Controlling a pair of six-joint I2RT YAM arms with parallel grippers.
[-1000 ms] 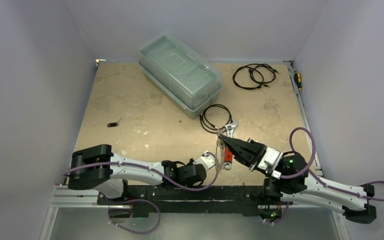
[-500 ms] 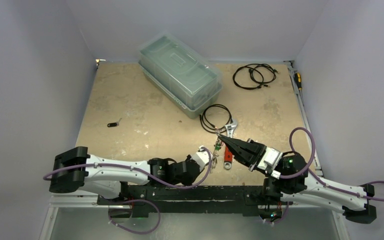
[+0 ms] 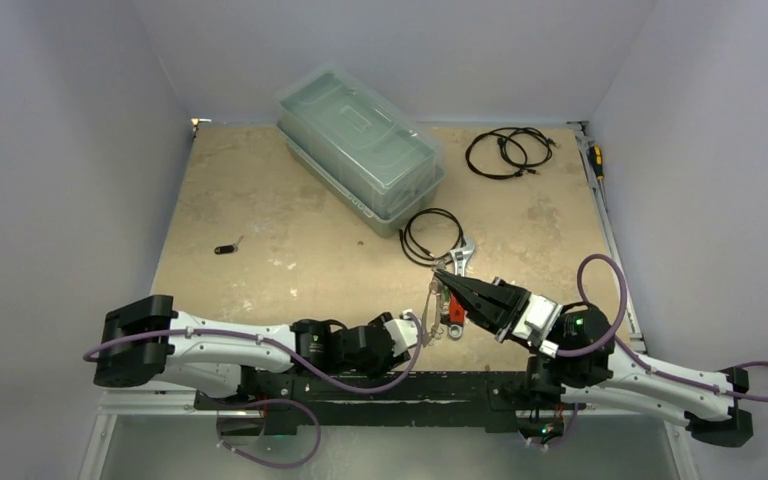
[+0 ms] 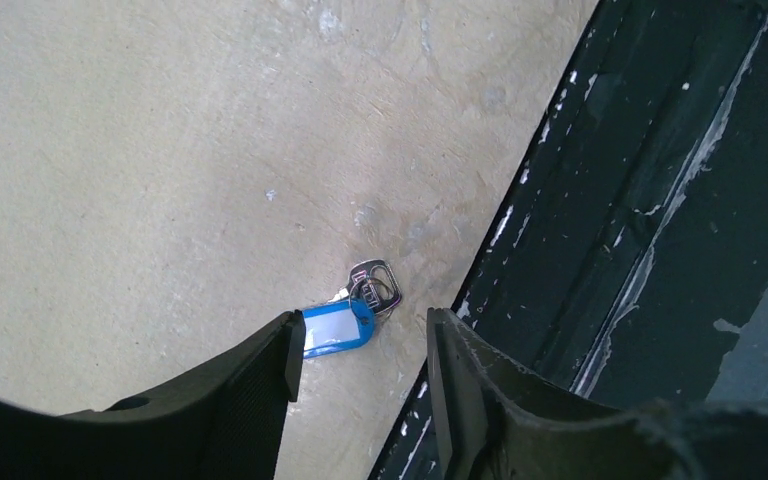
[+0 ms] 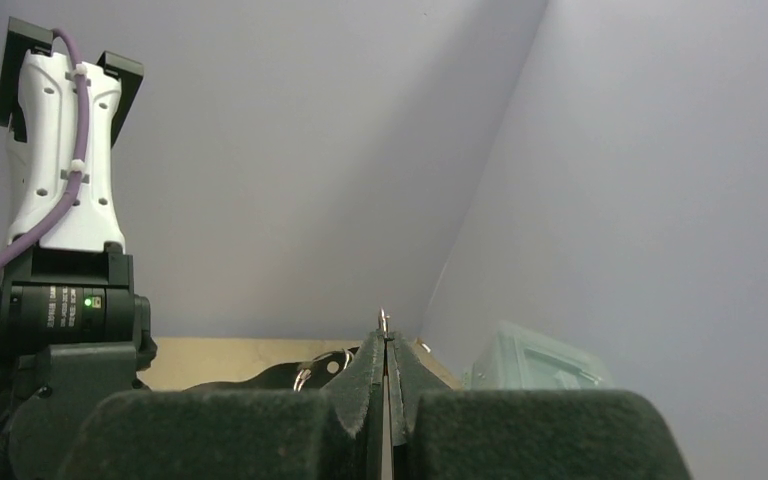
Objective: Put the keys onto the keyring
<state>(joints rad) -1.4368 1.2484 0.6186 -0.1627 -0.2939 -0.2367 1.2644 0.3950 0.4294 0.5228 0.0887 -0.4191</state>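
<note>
Hovering low over the table (image 4: 140,150) at its near edge, my left gripper (image 4: 362,340) is released, fingers apart. A blue-tagged key (image 4: 345,318) lies flat on the wood between my fingertips and just beyond them, ungrasped. To the right, my right gripper (image 5: 386,350) is clenched on the thin wire of the keyring (image 3: 428,308).

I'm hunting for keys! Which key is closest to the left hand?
The blue-tagged key, lying between the open left hand's fingers. The black-tagged key lies far off, alone.
</note>
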